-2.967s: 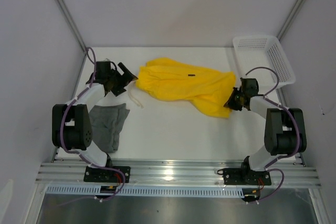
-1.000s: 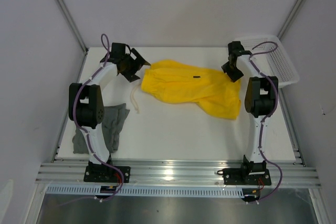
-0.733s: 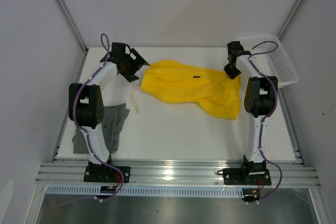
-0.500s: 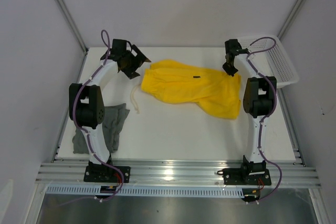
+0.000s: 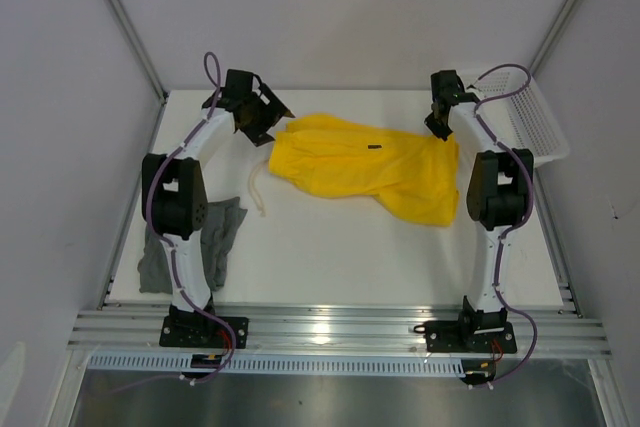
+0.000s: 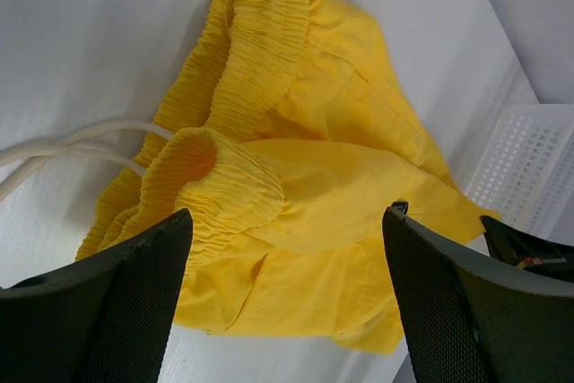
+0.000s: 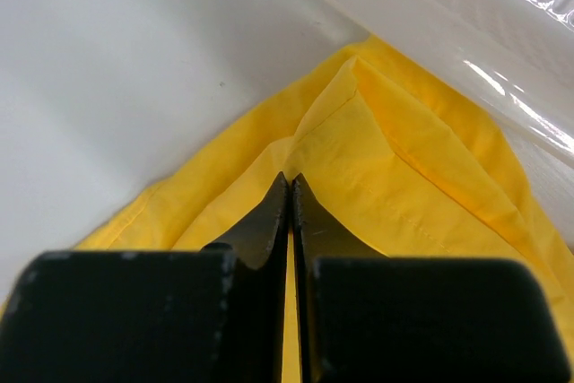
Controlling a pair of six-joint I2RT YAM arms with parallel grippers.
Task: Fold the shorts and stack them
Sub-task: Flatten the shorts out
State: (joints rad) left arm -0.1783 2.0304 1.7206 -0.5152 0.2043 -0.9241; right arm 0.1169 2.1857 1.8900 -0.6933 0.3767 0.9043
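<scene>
**A:** How much of the folding and stacking can be counted as done?

**B:** None, it is judged. The bright yellow cloth shorts [image 5: 360, 167] are seen lying loose and rumpled on the white worktop [image 5: 340, 257], stretched from the left jaws across to the right jaws, and no tidy fold is found in them. The dark grey cloth shorts [image 5: 228, 227] are seen crumpled well behind the left jaws, beside that arm's base and apart from the yellow pair. Nothing is stacked (the white plastic mesh basket [image 5: 530, 117], just beside the right jaws, is no part of it).

**A:** So what is left?

**B:** Everything. Each pair is to be flattened and folded, and one is to be laid on the other.

**A:** How are the arms posed?

**B:** Both are stretched far out from their bases. The left arm [image 5: 200, 142] is reached to one end of the yellow pair, its jaws held wide apart with nothing gripped. The gathered elastic waistband [image 6: 224, 186] is seen just ahead of them, in line with the gap, and a white drawstring [image 6: 63, 145] trails off beyond the left-hand jaw. The right arm [image 5: 470, 127] is extended to the opposite end, its jaws pressed shut at a hem corner. A sliver of yellow is seen between them, so the cloth is judged to be pinched there.
</scene>
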